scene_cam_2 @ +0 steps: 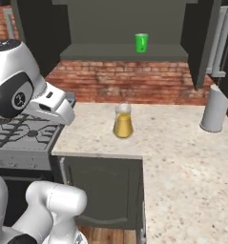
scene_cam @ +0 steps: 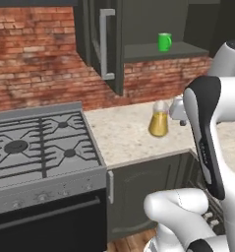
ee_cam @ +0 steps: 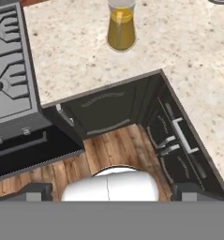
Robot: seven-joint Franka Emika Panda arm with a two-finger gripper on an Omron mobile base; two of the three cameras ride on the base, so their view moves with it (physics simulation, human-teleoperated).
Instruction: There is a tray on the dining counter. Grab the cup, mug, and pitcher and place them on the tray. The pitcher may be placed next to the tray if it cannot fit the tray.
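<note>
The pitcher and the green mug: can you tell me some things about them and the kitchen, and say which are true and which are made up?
1. The pitcher stands on the counter and has amber liquid in it. True.
2. The green mug sits on the stove. False: it sits on a dark shelf above the counter, inside the open upper cabinet.
3. The pitcher lies tipped on its side. False: it stands upright.
4. A grey tapered vessel stands on the counter to the right of the pitcher in the right base view. True.
5. The gripper is holding the pitcher. False: the pitcher stands alone on the counter, with nothing touching it.
</note>
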